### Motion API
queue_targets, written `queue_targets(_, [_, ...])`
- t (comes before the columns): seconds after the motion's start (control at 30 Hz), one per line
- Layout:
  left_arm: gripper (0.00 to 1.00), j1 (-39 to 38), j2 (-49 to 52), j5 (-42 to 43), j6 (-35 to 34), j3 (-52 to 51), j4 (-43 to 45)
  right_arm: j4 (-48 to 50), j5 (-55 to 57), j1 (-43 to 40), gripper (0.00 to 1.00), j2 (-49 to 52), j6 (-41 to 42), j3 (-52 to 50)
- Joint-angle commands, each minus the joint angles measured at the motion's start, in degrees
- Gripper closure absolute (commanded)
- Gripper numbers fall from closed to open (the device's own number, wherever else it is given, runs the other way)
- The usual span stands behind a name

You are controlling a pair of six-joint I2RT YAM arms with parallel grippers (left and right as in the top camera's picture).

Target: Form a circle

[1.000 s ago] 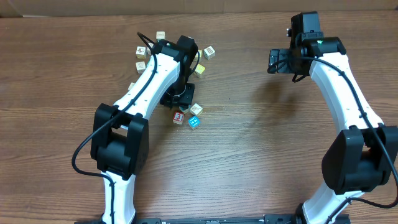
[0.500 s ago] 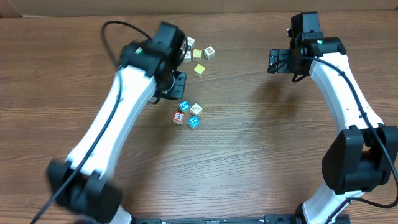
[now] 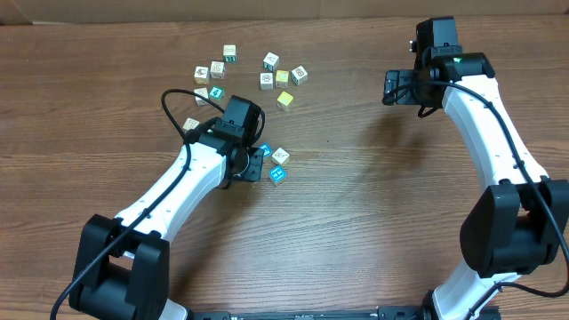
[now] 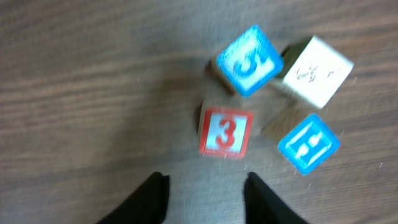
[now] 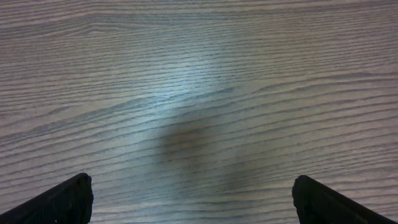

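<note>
Our left gripper [image 4: 208, 200] hangs low over the wooden table [image 4: 74, 81]. Its jaws stand partly spread, with only bare wood in the gap, so they pinch nothing.

The circle [image 4: 273, 102] lies just ahead of these jaws, a little to the right side in the left wrist view. Its red cube with a 3 [image 4: 226, 132] is the nearest one, directly in front of the gap and apart from both fingertips. The blue cube with a 5 [image 4: 249, 59] sits beyond the red one, farther from the jaws. The cream-white cube [image 4: 314, 71] is beside that blue cube, so close that we cannot tell if they touch. The second blue cube [image 4: 308, 143] is beside the red one, outside the line of the jaws.

In the overhead view the left gripper covers the red cube. Loose cubes lie farther beyond the jaws, among them a teal-green cube [image 3: 216, 92] and a yellow cube [image 3: 284, 99].

Our right gripper [image 5: 193, 190] is well apart from the circle. Its jaws are spread wide, with only bare table between them.
</note>
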Motion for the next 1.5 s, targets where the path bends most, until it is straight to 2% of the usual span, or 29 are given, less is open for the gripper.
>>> queue_targets(0.0, [0.55, -0.1, 0.9, 0.7, -0.2, 0.2, 1.7, 0.3, 0.0, 0.1, 0.00, -0.8, 0.1, 0.5])
queue_targets(0.1, [0.51, -0.1, 2.8, 2.5, -0.1, 0.2, 3.3, 0.3, 0.0, 0.1, 0.00, -0.8, 0.1, 0.5])
queue_targets(0.47, [0.51, -0.1, 7.6, 2.8, 0.5, 0.2, 5.2, 0.3, 0.0, 0.1, 0.00, -0.8, 0.1, 0.5])
queue_targets(0.9, [0.64, -0.1, 7.6, 2.8, 0.5, 0.2, 5.6, 0.3, 0.0, 0.1, 0.00, -0.8, 0.1, 0.5])
queue_targets(1.13, [0.77, -0.1, 7.6, 2.8, 0.6, 0.2, 5.0, 0.3, 0.0, 0.1, 0.00, -0.8, 0.1, 0.5])
queue_targets(1.47, [0.78, -0.1, 7.6, 2.8, 17.0, 0.2, 5.6, 0.3, 0.0, 0.1, 0.00, -0.8, 0.1, 0.5])
